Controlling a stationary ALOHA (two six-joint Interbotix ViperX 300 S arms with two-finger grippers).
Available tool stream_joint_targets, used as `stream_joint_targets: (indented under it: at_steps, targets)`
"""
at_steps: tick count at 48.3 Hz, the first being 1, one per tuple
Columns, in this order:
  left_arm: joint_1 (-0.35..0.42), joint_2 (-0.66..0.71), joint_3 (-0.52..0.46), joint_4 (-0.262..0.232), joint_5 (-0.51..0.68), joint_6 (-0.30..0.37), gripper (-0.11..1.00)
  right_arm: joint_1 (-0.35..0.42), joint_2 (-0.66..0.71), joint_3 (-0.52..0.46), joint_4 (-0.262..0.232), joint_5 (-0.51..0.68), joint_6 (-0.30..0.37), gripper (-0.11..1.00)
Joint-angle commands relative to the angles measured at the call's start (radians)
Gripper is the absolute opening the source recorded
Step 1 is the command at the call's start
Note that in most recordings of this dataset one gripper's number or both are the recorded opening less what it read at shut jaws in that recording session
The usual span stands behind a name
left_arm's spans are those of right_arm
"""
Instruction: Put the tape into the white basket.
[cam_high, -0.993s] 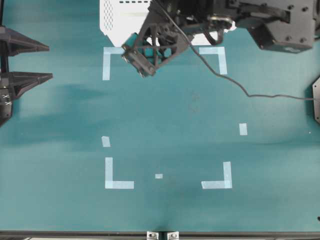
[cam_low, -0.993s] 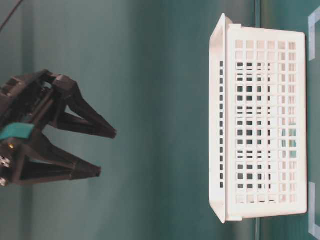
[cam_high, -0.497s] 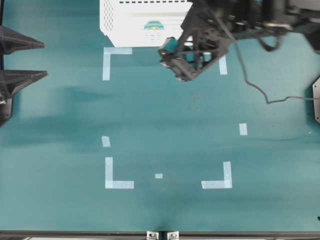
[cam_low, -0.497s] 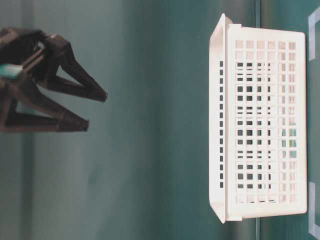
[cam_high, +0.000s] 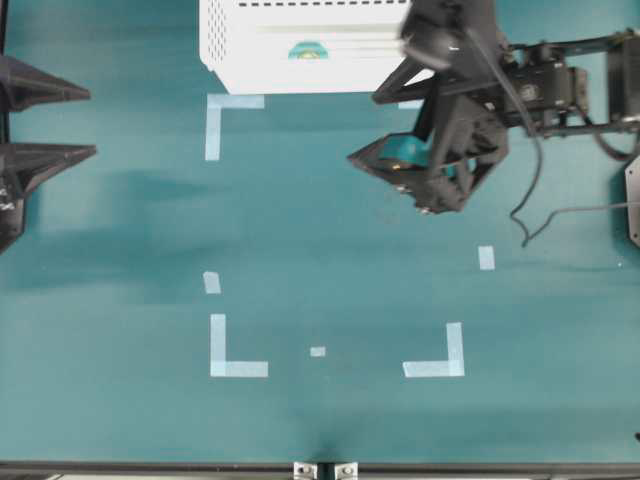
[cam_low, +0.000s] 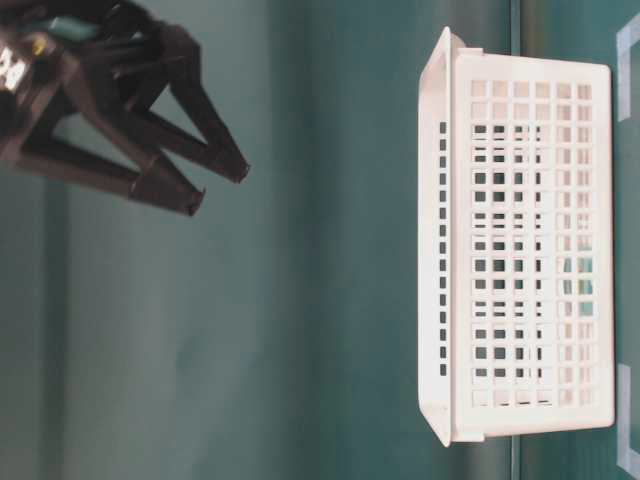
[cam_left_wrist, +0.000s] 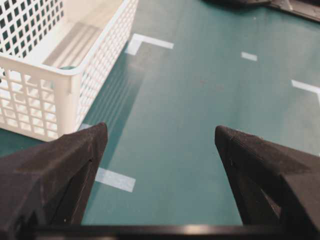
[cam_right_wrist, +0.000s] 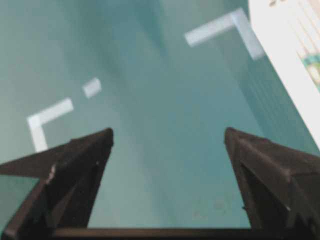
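— Where is the tape (cam_high: 308, 51)?

— It lies inside the white basket (cam_high: 250, 60), at the far edge of the counter (cam_high: 330, 260). Only a bit of the little round mint roll shows over the basket wall.

— Is it near the jaws?

— No. The right gripper (cam_high: 395, 180) hangs over the counter, out in front of the basket and off to its right side, apart from the tape. Its black pointed jaws are spread wide with nothing between them.

— And the other one?

— The left gripper (cam_high: 80, 122) sits at the left edge, well apart from the basket. Its jaws are spread wide too, holding nothing.

— What does the basket look like?

— It is white plastic, box-shaped, with walls full of little square holes. The counter is flat and green, with pale tape marks (cam_high: 238, 347) stuck on it.
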Motion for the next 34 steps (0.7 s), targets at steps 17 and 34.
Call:
stream_joint_targets:
  at_steps: [17,34]
  targets:
    - [0.005,0.005,0.000,-0.002,-0.011,0.005,0.76,0.008,-0.213,0.305,-0.107,-0.354,-0.032,0.98]
    - [0.005,0.006,0.006,-0.002,-0.012,0.005,0.76,0.008,-0.388,0.551,-0.196,-0.607,-0.032,0.98]
